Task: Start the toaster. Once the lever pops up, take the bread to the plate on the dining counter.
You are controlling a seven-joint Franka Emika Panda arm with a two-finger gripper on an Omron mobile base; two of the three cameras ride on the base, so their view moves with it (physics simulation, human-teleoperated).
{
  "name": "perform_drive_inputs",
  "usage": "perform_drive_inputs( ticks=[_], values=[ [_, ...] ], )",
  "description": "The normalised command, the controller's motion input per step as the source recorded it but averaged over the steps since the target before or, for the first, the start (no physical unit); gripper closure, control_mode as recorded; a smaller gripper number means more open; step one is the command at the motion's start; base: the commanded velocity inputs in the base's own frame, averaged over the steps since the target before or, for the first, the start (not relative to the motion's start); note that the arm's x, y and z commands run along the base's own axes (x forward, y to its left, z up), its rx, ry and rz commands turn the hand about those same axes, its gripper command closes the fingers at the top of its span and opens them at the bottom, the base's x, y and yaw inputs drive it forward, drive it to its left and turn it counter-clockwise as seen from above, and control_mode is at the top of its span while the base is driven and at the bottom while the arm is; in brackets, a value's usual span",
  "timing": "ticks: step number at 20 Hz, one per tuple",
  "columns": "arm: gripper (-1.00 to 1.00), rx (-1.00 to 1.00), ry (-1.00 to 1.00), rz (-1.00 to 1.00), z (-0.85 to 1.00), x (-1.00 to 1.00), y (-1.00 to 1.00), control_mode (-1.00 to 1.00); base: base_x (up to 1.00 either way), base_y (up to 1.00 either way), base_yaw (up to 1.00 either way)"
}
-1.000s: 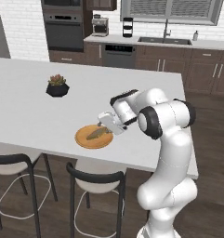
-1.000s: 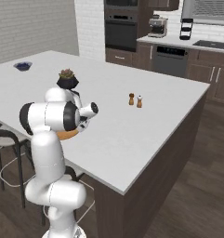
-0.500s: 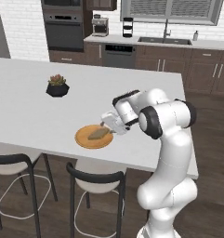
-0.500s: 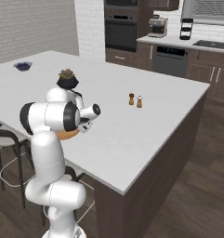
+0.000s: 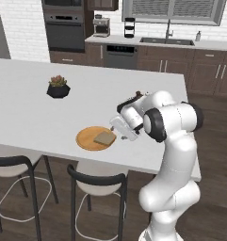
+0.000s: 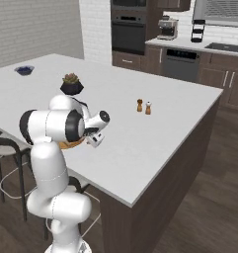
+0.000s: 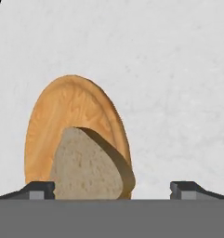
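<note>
The gripper (image 7: 112, 188) hangs low over the counter (image 5: 35, 117) with its jaws spread wide and nothing between them. In the hand view the two fingertips (image 7: 38, 189) rise far apart at the bottom edge, and the bread (image 7: 88, 167) lies just ahead of them, nearer the left tip than the right one, touching neither.

The bread rests flat on the plate (image 7: 71, 109), on the part of the plate closest to the gripper; the rest of the plate's wood-grain face stretches away beyond it. In the left base view the gripper (image 5: 118, 131) sits just beside the plate (image 5: 86, 140) on its right, with the bread (image 5: 104, 137) on the plate's near-right part, just left of the fingers.

Further off, beyond the plate, a small dark pot (image 5: 58, 88) with a succulent stands well apart. In the right base view two small shakers (image 6: 143, 106) stand on the counter well beyond the gripper.
</note>
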Motion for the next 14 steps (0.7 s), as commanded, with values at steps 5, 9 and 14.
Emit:
perform_drive_inputs(
  ticks=[5,9,14],
  values=[
    [-1.00,-0.06,0.09,-0.12,0.12,-0.02,0.00,-1.00,0.00,0.00,0.00],
    [-1.00,0.00,0.06,-0.11,0.64,-0.25,0.02,-1.00,0.00,0.00,0.00],
    [-1.00,-0.13,0.00,-0.14,0.31,-0.71,0.04,-1.00,0.00,0.00,0.00]
  ],
)
